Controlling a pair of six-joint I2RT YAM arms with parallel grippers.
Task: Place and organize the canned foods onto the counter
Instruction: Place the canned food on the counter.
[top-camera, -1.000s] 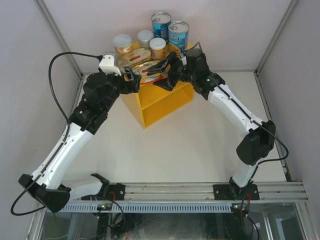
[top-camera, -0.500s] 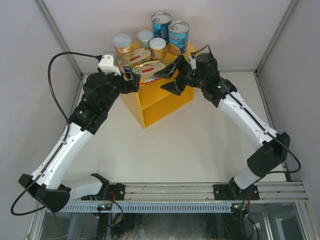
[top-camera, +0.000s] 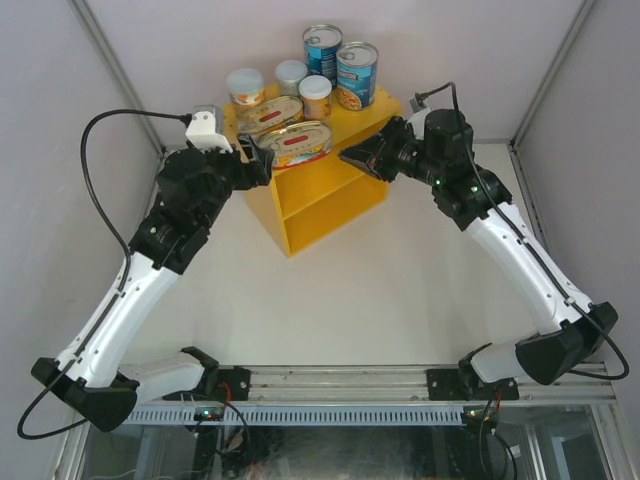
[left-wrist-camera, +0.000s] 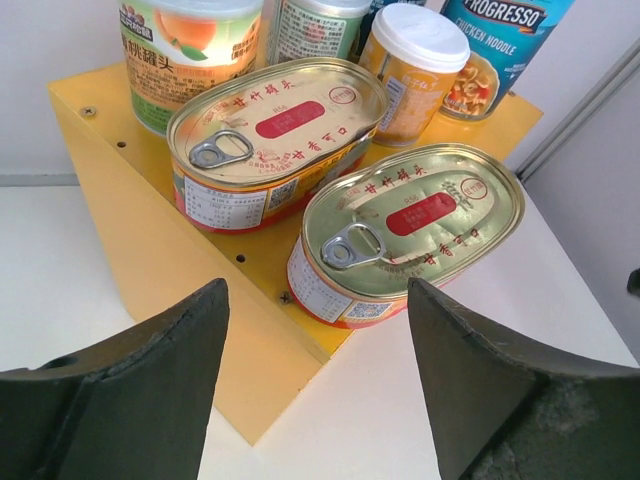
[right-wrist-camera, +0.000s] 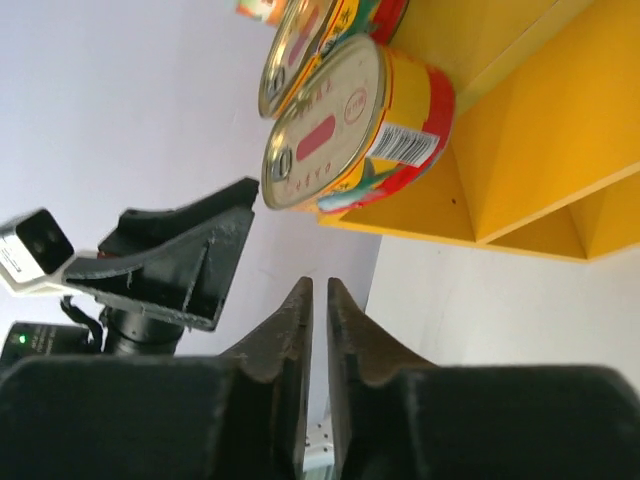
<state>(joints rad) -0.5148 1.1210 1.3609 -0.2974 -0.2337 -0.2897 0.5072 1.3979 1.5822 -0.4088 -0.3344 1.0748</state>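
Observation:
The yellow counter (top-camera: 345, 205) stands at the back of the table with all the canned foods on its top. Two tall blue cans (top-camera: 357, 72) stand at the rear, three small pale-lidded cans (top-camera: 246, 87) beside them. Two oval tins lie in front: the far one (left-wrist-camera: 275, 135) and the near one (left-wrist-camera: 410, 225), which overhangs the counter's front corner. My left gripper (left-wrist-camera: 315, 290) is open and empty, just left of and below the near tin. To the right of that tin, apart from it, my right gripper (right-wrist-camera: 319, 283) is shut on nothing.
The counter's inner shelf (top-camera: 325, 200) holds nothing that I can see. White table (top-camera: 380, 290) spreads in front of it. Pale walls close in behind and on both sides. A metal rail (top-camera: 400, 385) with the arm bases runs along the near edge.
My right gripper has drawn back to the right from the near oval tin and shut. The left gripper has pulled back slightly to the left. The tin stays on the counter.

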